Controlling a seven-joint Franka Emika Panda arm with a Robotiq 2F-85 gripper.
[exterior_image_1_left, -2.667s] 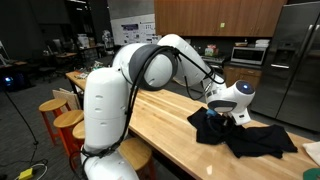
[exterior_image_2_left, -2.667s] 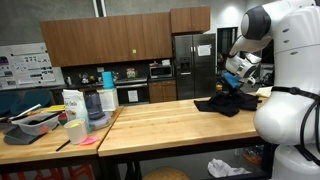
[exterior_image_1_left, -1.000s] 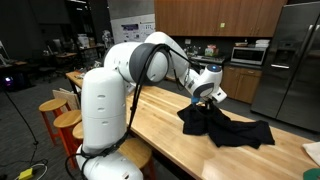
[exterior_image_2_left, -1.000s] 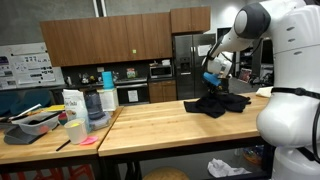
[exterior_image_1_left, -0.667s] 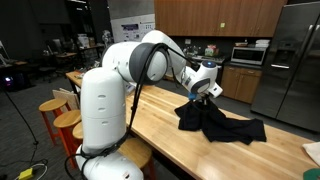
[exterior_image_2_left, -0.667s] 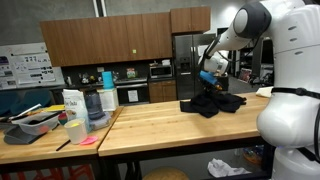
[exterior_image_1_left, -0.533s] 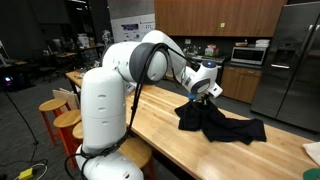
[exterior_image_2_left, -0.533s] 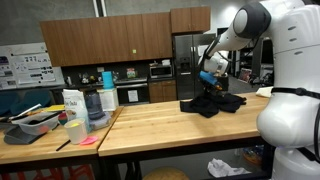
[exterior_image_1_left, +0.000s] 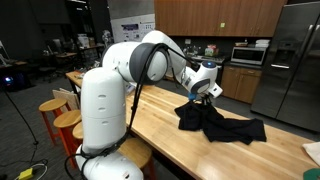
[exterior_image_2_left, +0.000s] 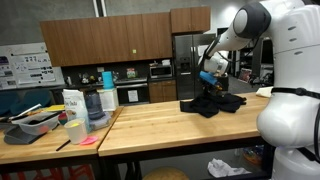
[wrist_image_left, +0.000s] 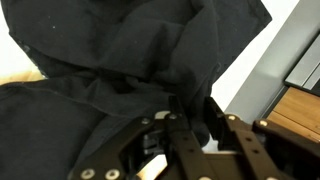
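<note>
A black cloth (exterior_image_1_left: 228, 128) lies crumpled on the wooden table (exterior_image_1_left: 160, 125), with one end bunched up into a peak. My gripper (exterior_image_1_left: 204, 97) hangs right over that peak, seen against the cabinets in an exterior view (exterior_image_2_left: 207, 85). In the wrist view the gripper (wrist_image_left: 193, 102) points down at the cloth (wrist_image_left: 100, 60). Its two dark fingers stand a narrow gap apart, and a fold of the fabric sits at their tips. The cloth (exterior_image_2_left: 212, 103) hides the table beneath the fingers.
Round wooden stools (exterior_image_1_left: 60, 115) stand beside the table near the robot base. A tray, a carton and cups (exterior_image_2_left: 75, 112) crowd a neighbouring table. A steel fridge (exterior_image_2_left: 188, 65) and kitchen cabinets line the back wall. The table's edge (wrist_image_left: 290, 100) runs close to the gripper.
Over the last seconds the gripper dragged the cloth along the table and lifted one end into a peak. In the last half second arm and cloth stay still.
</note>
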